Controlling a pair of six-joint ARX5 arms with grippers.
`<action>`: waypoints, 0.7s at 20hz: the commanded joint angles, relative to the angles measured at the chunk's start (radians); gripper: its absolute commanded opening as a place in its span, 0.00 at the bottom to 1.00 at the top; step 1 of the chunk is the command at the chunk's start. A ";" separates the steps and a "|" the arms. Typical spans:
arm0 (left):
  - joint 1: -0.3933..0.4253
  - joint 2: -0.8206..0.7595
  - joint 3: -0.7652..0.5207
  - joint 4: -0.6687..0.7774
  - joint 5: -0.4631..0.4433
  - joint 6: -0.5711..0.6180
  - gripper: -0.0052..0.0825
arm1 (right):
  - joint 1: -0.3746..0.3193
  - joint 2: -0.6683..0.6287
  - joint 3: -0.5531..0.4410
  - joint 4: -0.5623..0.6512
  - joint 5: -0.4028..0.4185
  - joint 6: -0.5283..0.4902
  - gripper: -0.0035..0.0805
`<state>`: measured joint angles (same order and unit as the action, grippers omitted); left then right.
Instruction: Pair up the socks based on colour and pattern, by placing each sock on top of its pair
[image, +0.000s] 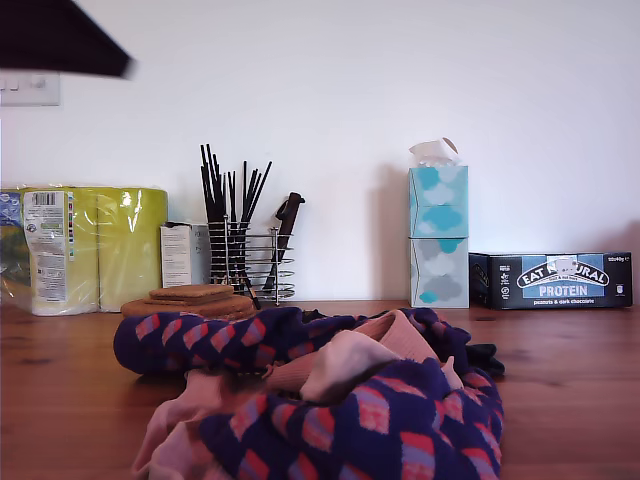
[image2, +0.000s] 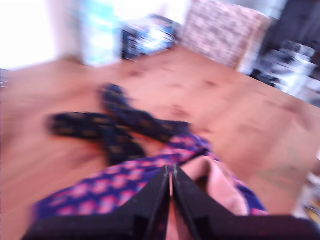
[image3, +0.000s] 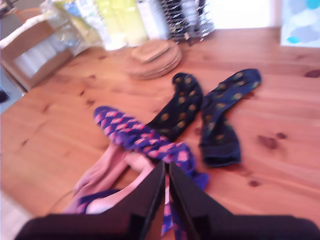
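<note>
The socks lie in a loose heap on the wooden table (image: 560, 380). Two navy socks with pink diamonds (image: 210, 340) (image: 380, 425) drape over pale pink socks (image: 350, 365). In the second wrist view a diamond sock (image3: 140, 137) crosses a pink sock (image3: 102, 175), with two dark dotted socks (image3: 182, 105) (image3: 225, 117) flat beside them. The blurred first wrist view shows the dotted pair crossed (image2: 117, 132), a diamond sock (image2: 120, 187) and a pink sock (image2: 220, 185). My first gripper (image2: 171, 175) and second gripper (image3: 167, 172) hover above the heap, both shut and holding nothing.
Along the wall stand yellow paper rolls (image: 90, 245), a wire rack of black sticks (image: 245, 260), stacked cork coasters (image: 190, 300), tissue boxes (image: 437, 235) and a dark snack box (image: 555, 280). A dark arm part (image: 55, 40) fills the exterior view's top left corner.
</note>
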<state>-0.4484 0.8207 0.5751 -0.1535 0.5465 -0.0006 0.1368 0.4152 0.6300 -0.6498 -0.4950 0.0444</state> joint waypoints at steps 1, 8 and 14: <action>-0.050 0.061 0.003 0.075 0.006 0.001 0.03 | 0.014 0.013 0.006 -0.010 -0.048 -0.016 0.03; -0.240 0.392 0.050 0.283 0.008 0.000 0.03 | 0.085 0.060 0.006 -0.124 -0.209 -0.049 0.03; -0.317 0.661 0.252 0.248 0.048 0.009 0.03 | 0.104 0.060 0.007 -0.133 -0.208 -0.045 0.03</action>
<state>-0.7612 1.4475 0.8234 0.0986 0.5919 0.0032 0.2375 0.4801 0.6300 -0.7868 -0.6998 0.0006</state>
